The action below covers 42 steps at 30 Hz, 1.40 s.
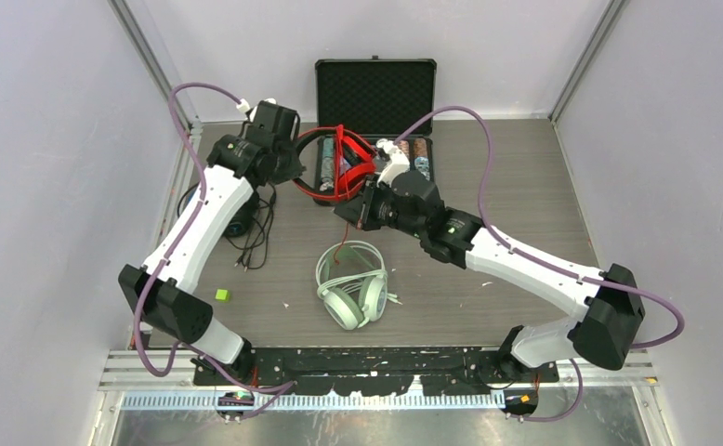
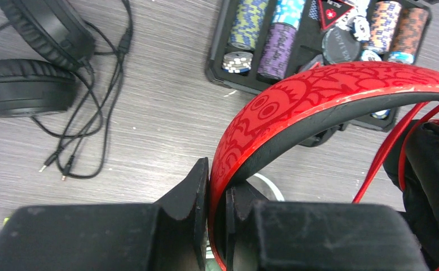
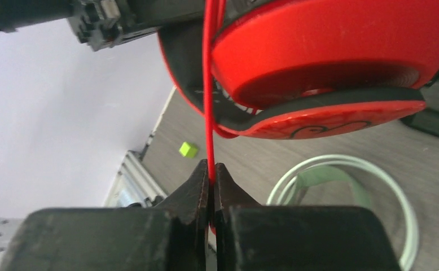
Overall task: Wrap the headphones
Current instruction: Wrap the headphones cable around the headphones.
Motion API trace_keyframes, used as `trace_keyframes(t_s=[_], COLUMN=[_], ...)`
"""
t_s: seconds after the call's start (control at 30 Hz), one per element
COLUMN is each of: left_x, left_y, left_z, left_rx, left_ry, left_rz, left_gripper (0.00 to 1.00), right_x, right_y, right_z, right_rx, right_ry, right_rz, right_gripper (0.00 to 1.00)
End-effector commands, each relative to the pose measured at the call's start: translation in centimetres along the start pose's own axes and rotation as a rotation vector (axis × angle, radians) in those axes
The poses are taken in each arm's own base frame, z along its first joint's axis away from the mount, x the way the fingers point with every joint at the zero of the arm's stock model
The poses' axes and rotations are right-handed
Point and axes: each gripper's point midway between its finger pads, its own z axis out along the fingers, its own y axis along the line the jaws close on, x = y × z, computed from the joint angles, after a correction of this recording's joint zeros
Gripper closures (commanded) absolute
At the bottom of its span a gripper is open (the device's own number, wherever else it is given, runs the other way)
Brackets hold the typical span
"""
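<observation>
Left jaws clamped on the headband of the glossy red over-ear headphones (image 2: pixel 319 90), right jaws pinching their thin red cable (image 3: pixel 208 113); pair held above the grey counter (image 1: pixel 544 167). Red wrap underway, I'd judge. Bulky black headphones (image 2: pixel 31 73): black cable (image 2: pixel 126 38) sprawled loose, not done. Pale mint-green headphones (image 1: pixel 350 286): can't tell.

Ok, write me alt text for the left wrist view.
The left gripper is shut on the headband of the red headphones, which arcs up to the right. On the grey table behind, black headphones lie at upper left with their cable loose, and an open chip case sits at the top.
</observation>
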Motion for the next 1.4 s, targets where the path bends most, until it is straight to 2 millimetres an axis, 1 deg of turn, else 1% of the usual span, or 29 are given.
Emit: trace_keyframes(t_s=[0.0,0.13,0.2,0.33,0.4,0.5,0.6,0.8,0.83,0.93,1.0,1.17,1.3,1.37], left_x=[-6.1,-6.1,-6.0,-5.5,-5.4,-5.2,-4.9,-4.5,-4.4,-4.0,-3.8,-2.0,-0.3,0.8], left_y=[-3.8,-4.9,-5.5,-6.2,-6.2,-6.3,-5.9,-6.0,-6.1,-6.2,-6.0,-7.3,-8.9,-9.4], left_z=[-4.4,-5.6,-6.3,-7.0,-7.4,-8.1,-8.7,-9.3,-9.4,-9.4,-9.5,-11.1,-13.1,-13.8], left_rx=[0.212,0.294,0.340,0.393,0.405,0.429,0.434,0.457,0.463,0.473,0.468,0.581,0.727,0.775], left_ry=[-0.180,-0.168,-0.160,-0.137,-0.134,-0.127,-0.128,-0.118,-0.112,-0.095,-0.091,-0.009,0.077,0.132], left_rz=[-0.238,-0.284,-0.305,-0.322,-0.329,-0.328,-0.328,-0.330,-0.329,-0.322,-0.307,-0.189,-0.107,-0.087], left_gripper=[1.00,1.00,1.00,1.00,1.00,1.00,1.00,1.00,1.00,1.00,1.00,1.00,1.00,1.00], right_x=[-0.8,-1.5,-1.6,-1.8,-1.7,-1.8,-1.7,-2.0,-2.1,-2.6,-2.9,-3.5,-3.9,-4.1], right_y=[-0.7,-1.0,-1.4,-1.8,-1.8,-2.4,-2.6,-2.1,-2.3,-2.7,-2.9,-3.1,-3.1,-3.3], right_z=[0.8,0.8,0.8,1.0,1.1,1.4,1.5,1.2,1.2,1.1,0.8,-0.1,-1.1,-1.9], right_rx=[-0.006,-0.032,-0.033,-0.041,-0.054,-0.042,-0.058,-0.113,-0.102,-0.087,-0.084,-0.094,-0.121,-0.122], right_ry=[-0.109,-0.179,-0.205,-0.243,-0.254,-0.280,-0.311,-0.376,-0.389,-0.430,-0.459,-0.522,-0.553,-0.578], right_rz=[-0.140,-0.223,-0.259,-0.308,-0.331,-0.354,-0.379,-0.358,-0.353,-0.356,-0.376,-0.450,-0.532,-0.564], right_gripper=[0.92,0.89,0.88,0.92,0.91,0.90,0.88,0.85,0.85,0.92,0.92,0.96,0.96,0.96])
